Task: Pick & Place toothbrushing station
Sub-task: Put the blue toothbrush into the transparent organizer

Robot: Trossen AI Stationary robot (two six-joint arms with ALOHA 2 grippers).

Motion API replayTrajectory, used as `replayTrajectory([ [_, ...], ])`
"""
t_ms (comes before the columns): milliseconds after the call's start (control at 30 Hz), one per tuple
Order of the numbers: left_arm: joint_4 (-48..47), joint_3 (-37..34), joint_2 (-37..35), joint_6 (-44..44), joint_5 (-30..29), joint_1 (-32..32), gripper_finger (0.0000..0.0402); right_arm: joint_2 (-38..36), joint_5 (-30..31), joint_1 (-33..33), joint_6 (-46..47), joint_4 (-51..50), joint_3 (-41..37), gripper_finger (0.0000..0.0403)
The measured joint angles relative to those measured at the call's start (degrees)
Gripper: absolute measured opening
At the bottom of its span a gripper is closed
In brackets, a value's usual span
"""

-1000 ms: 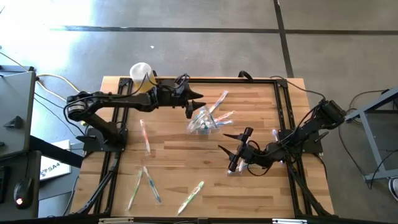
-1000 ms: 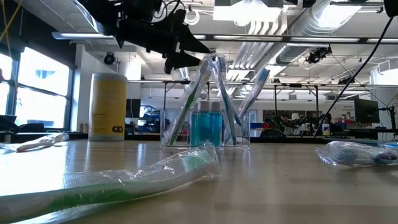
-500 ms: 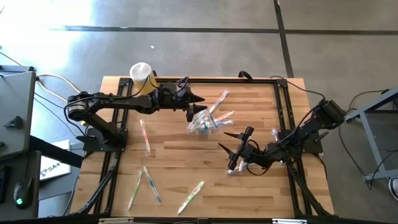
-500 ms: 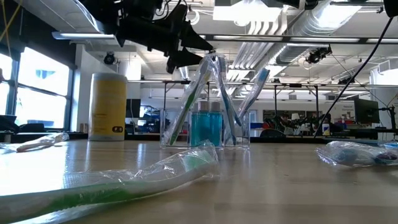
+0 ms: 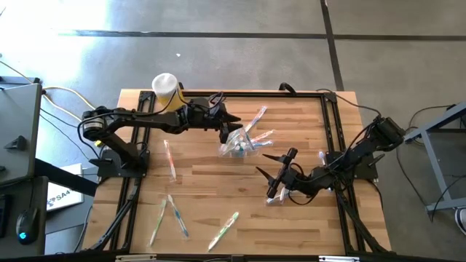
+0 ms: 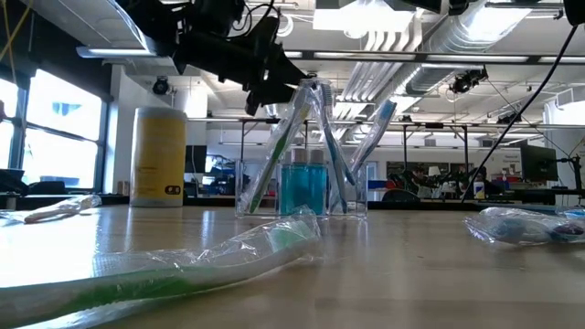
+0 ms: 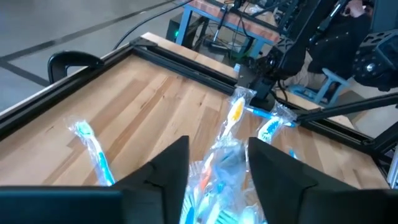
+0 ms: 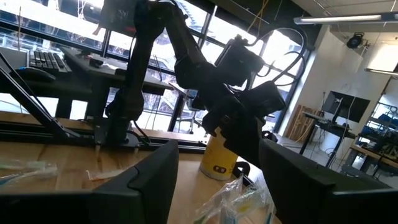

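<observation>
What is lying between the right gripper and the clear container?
Only bare wood table between right gripper and clear container, seen in the high view.

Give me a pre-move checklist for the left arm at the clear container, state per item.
1. Left gripper lined up over the clear container: ok. In the left wrist view its jaws frame the wrapped toothbrushes standing in it.
2. Jaws closed on a brush: cannot tell. A gap shows between them, and contact is not visible.
3. Container upright: ok. The low view shows it standing on the table.
4. Yellow bottle out of the path: ok. It stands at the table's far-left corner, apart from the container.
5. Right gripper out of the way: ok. It waits raised on the right side, jaws open, holding nothing visible.
6. Loose toothbrushes left on the table: not ok. Several lie along the near edge.
</observation>
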Motion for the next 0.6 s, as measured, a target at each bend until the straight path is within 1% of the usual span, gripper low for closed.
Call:
replayTrajectory([
  [233, -0.15, 0.0, -0.01, 0.78, 0.1, 0.01, 0.0075, 0.0, 0.12, 0.0, 0.0, -0.04, 0.0, 0.0215],
  [400, -0.21, 0.0, -0.01, 3.74, 2.6, 0.01, 0.0014, 0.0, 0.39, -0.02, -0.02, -0.58, 0.0, 0.0215],
  [467, 0.04, 0.0, -0.01, 4.64, 3.82, 0.01, 0.0006, 0.0, 0.82, -0.02, -0.02, -0.74, 0.0, 0.0215],
  [600, 0.18, 0.0, -0.01, 5.89, 5.3, -0.74, 0.0008, 0.0, 1.64, -0.02, -0.02, -0.9, 0.0, 0.0215],
])
